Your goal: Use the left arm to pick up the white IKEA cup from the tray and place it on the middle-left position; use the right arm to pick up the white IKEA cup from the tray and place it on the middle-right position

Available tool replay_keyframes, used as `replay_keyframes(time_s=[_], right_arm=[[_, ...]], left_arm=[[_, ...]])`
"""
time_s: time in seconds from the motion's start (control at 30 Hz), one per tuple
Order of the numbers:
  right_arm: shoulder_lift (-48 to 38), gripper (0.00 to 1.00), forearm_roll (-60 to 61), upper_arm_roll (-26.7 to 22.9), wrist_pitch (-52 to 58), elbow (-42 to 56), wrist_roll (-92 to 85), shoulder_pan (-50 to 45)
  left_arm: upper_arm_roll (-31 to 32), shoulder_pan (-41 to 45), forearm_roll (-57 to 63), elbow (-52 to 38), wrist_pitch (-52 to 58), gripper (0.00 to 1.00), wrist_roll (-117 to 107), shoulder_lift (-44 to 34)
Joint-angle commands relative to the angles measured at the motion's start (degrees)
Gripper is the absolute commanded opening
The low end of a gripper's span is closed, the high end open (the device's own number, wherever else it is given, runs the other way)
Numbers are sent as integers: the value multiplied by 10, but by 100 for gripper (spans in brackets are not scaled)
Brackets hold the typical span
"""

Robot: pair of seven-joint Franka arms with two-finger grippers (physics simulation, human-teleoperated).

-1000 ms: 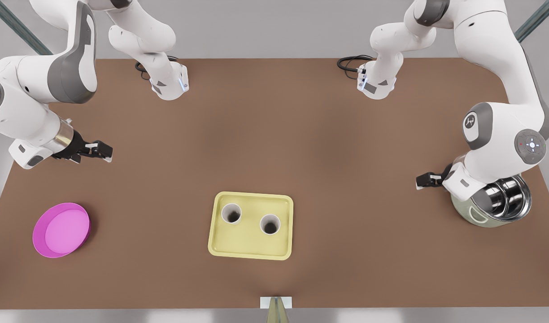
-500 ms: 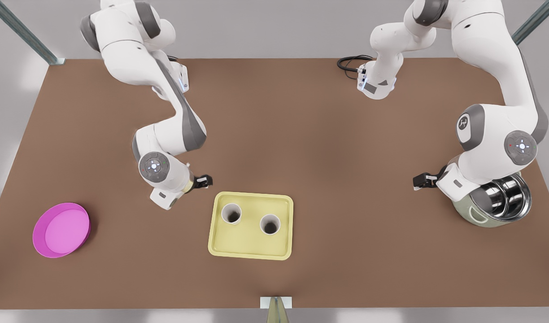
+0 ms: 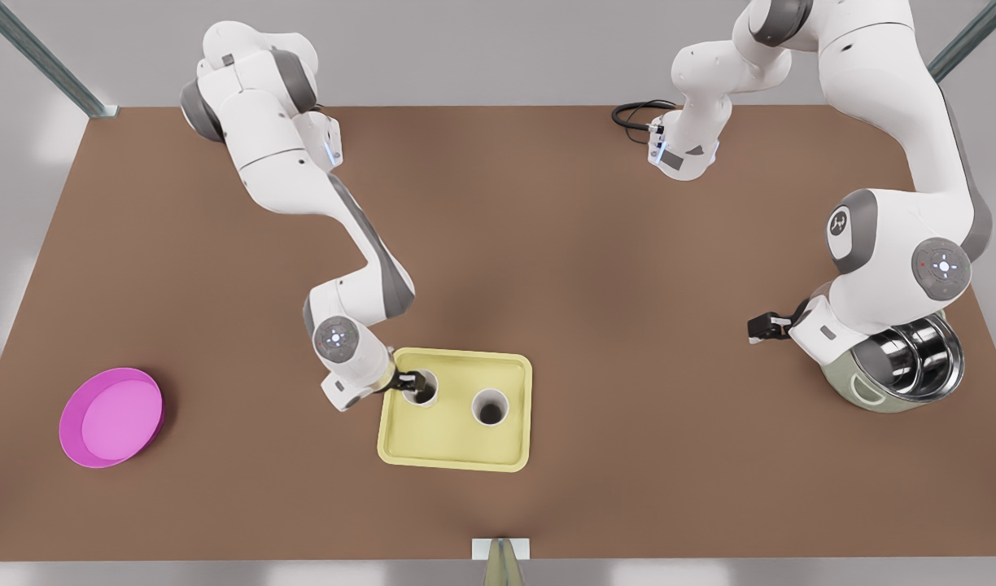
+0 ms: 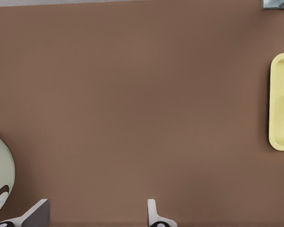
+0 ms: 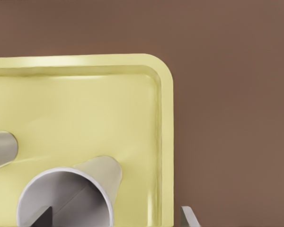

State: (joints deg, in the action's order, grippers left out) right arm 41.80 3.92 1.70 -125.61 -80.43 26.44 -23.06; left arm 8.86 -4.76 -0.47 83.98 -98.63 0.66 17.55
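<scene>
Both claws open: right claw (image 3: 417, 381) straddles one white cup's (image 5: 102, 175) rim in tray (image 3: 453, 452); left claw (image 3: 754, 328) waits beside steel pot (image 3: 913, 366).

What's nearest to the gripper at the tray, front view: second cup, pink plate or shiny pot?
1. Second cup, on the tray beside the right gripper.
2. Pink plate, front view's left.
3. Shiny pot, far right, by the waiting left gripper.

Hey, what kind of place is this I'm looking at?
Probably a simulated robot test bench: two white arms mounted on a plain brown table, with a pale yellow rectangular tray holding two white cups. The right gripper is at one cup; the left gripper waits open beside a shiny steel pot.
</scene>
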Motion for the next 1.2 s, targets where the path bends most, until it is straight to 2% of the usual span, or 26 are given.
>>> replay_keyframes(time_s=[0.0,0.27,0.33,0.37,0.4,0.47,0.53,0.57,0.67,0.73,0.83,0.93,0.97,1.03,1.17], right_arm=[[2,100,4,1,-27,-3,122,-9],[28,98,3,1,-26,-7,123,-17],[29,79,4,1,-25,-8,120,-14],[29,61,3,0,-25,-7,119,-14],[29,49,3,0,-25,-7,119,-14],[32,45,3,-1,-25,-7,119,-14],[38,32,0,-1,-27,-7,118,-14],[39,32,0,-1,-27,-7,118,-14],[41,9,1,-3,-27,-5,100,-13],[27,1,2,-3,-16,-2,96,-1],[-11,0,2,-5,62,8,49,36],[-58,0,0,-5,114,8,-177,143],[-58,0,-1,-5,121,8,-292,187],[-53,0,-18,-4,122,8,-407,236],[-15,0,-45,-24,110,10,-476,254]], left_arm=[[0,0,0,0,1,100,3,-1],[-3,-4,0,6,14,100,-1,-11],[-3,-5,-1,14,17,100,-11,-16],[-3,-4,-1,15,19,100,-11,-17],[-3,-4,0,15,18,100,-11,-17],[-3,-4,-1,15,18,100,-11,-16],[-3,-4,-1,15,18,100,-11,-16],[-3,-4,-1,16,18,100,-11,-16],[-1,-1,0,19,19,100,-29,-28],[1,29,0,19,21,100,-80,-25],[1,34,0,19,16,100,-76,-19],[1,106,-1,9,-2,100,-84,5],[1,139,-1,-9,-2,100,-123,28],[0,202,2,-13,-40,100,-217,46],[0,234,51,-12,-121,100,-283,89]])
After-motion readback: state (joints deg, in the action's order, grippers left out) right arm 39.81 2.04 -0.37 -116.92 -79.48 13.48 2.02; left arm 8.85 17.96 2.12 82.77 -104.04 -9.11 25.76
